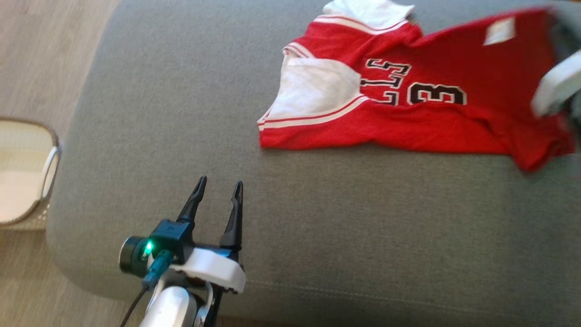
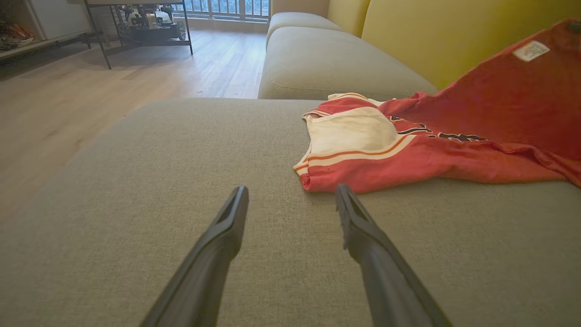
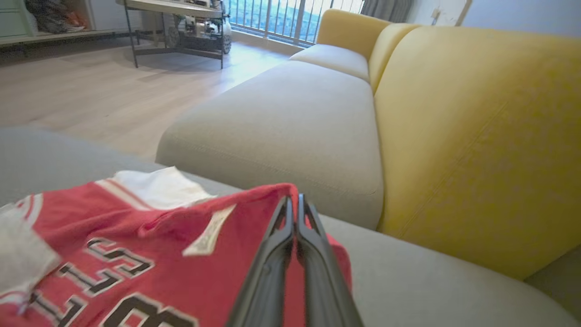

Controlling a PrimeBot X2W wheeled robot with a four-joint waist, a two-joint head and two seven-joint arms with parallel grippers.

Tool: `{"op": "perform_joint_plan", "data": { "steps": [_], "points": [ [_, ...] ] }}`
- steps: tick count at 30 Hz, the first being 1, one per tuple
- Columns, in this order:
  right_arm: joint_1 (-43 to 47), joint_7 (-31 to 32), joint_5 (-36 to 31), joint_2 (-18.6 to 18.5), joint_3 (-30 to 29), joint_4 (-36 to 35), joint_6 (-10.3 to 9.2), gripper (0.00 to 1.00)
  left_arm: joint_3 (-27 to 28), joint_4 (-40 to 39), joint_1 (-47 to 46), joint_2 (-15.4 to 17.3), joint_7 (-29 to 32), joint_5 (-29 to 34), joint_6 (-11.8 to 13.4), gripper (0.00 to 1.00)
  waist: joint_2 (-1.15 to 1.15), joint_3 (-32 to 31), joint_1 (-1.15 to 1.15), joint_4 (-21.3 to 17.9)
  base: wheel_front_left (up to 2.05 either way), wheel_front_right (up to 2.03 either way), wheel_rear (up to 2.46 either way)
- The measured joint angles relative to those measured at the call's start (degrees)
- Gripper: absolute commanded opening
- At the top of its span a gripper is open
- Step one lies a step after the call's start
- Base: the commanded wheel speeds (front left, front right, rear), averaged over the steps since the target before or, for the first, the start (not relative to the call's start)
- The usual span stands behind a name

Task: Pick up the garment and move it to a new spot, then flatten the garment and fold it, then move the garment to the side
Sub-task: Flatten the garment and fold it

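Garment: red mesh basketball jersey [image 1: 422, 127], white trim, white at the armholes, black lettering and a "3", white label near the hem.
Landmark: grey woven-fabric seat cushion [image 1: 181, 113].
Garment position: far right part of the cushion. The armhole end lies flat on it. The hem end with the label is raised off it, toward the yellow upholstered backrest [image 2: 431, 41].
Right claw [image 3: 296, 202]: clenched, both fingers pressed together on the jersey's red edge, above the cushion.
Right arm: pale forearm [image 1: 556, 86], blurred, at the cushion's right edge, in front of the jersey.
Left claw [image 1: 220, 182]: released, fingers spread, nothing between them. It sits over the near left part of the cushion, well apart from the jersey.
Beside cushion: pale woven basket [image 1: 22, 177] on the light wood floor [image 1: 36, 45], just off the cushion's left edge.
Beyond cushion: second grey seat cushion [image 3: 281, 113] further along the backrest.
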Motion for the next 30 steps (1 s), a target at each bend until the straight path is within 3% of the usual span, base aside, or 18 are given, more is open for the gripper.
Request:
{"op": "perform_joint_plan", "data": {
  "steps": [4, 5, 6, 10, 13, 22, 27, 30],
  "points": [
    [-8.4, 1.9, -2.0, -5.0, -1.8, 5.2, 0.0, 0.0, -1.1, 0.0, -1.7, 0.0, 0.0, 0.0, 0.0, 1.0, 0.0, 2.4, 0.0, 1.7, 0.0, 0.0, 0.0],
    [-10.0, 2.3, -2.8, -5.9, -2.7, 6.7, 0.0, 0.96, -1.2, 0.0, -2.0, 0.0, 0.0, 0.0, 0.0, 1.0, 0.0, 3.1, 0.01, 2.2, 0.0, 0.0, 0.0],
    [-11.5, 3.0, -4.0, -6.8, -4.0, 8.3, 0.0, 1.0, -1.5, 0.0, -2.4, 0.0, 0.0, 0.0, 0.0, 1.0, 0.0, 3.9, 0.01, 2.6, 0.0, 0.0, 0.0],
    [-15.1, 4.9, -9.5, -8.7, -9.1, 12.9, 0.0, 1.0, -2.8, 0.0, -3.8, 0.0, 0.0, -0.5, 0.1, 1.0, 0.0, 6.5, 0.01, 4.4, 0.0, 0.0, 0.0],
    [-16.0, 3.6, -12.6, -7.5, -11.8, 13.9, 0.0, 1.0, -2.9, -0.1, -4.4, -0.1, 0.0, -0.8, 0.6, 1.0, 0.0, 7.9, 0.02, 5.3, 0.0, 0.0, 0.0],
    [-15.1, -3.9, -14.5, 1.9, -12.7, 17.1, 0.0, 1.0, -0.9, 0.0, -5.0, -0.1, 0.0, -0.6, 1.3, 1.0, 0.0, 5.8, 0.0, 1.9, 0.0, 0.0, 0.0],
    [-11.5, -5.1, -11.1, 7.5, -10.1, 16.1, 0.0, 1.0, 2.1, 0.0, -4.9, -0.1, 0.0, 0.7, 0.7, 1.0, 0.0, 3.1, 0.0, -2.1, 0.0, 0.0, 0.0],
    [-7.2, -5.1, -7.4, 10.5, -7.4, 11.4, 0.0, 1.0, 4.1, -0.1, -4.8, -0.1, 0.0, 1.4, 0.7, 1.0, 0.0, 1.3, 0.0, -4.7, 0.0, 0.0, 0.0]
  ]
}}
